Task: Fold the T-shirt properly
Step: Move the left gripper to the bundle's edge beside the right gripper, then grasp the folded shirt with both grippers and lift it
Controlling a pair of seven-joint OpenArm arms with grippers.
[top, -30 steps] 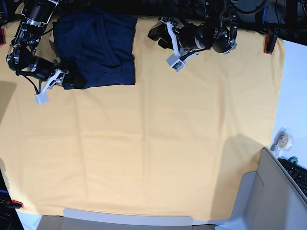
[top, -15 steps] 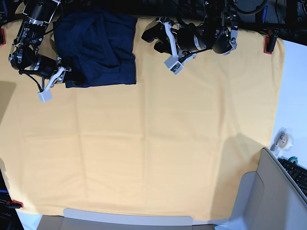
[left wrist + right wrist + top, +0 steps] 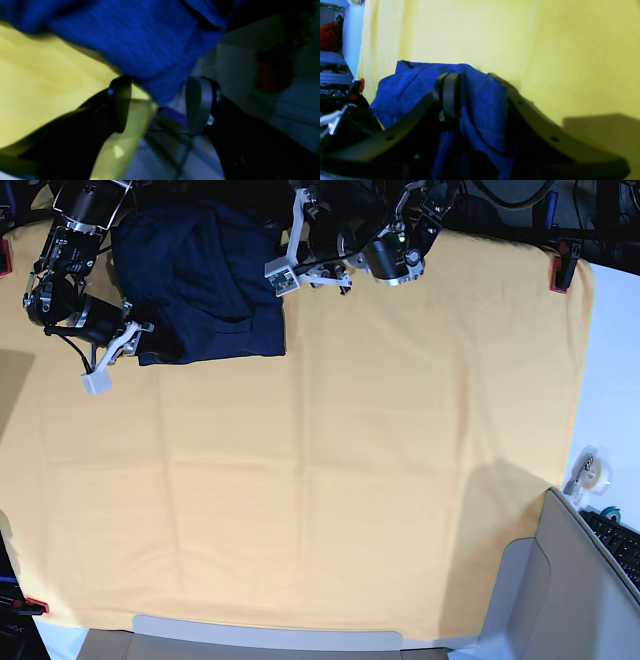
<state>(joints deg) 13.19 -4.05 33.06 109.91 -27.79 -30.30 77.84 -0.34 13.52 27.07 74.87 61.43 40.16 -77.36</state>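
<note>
Two arms at a navy shirt bunched in the far corner of a yellow cloth.

From the left wrist, the left gripper [image 3: 157, 105] stands about half open, a blurred fold of the shirt [image 3: 140, 42] reaching down into the gap and touching neither finger as far as I can tell; the cloth [image 3: 45, 80] lies to one side. From the right wrist, the right gripper [image 3: 476, 100] is clamped on a bunch of shirt [image 3: 482, 105], blue fabric filling the space between its fingers, cloth [image 3: 520, 37] stretching beyond. From the base, the shirt [image 3: 200, 280] sits folded and rumpled at the cloth's [image 3: 320, 480] far corner, the right gripper [image 3: 125, 345] at its near edge, the left gripper [image 3: 285, 265] at its other side.
</note>
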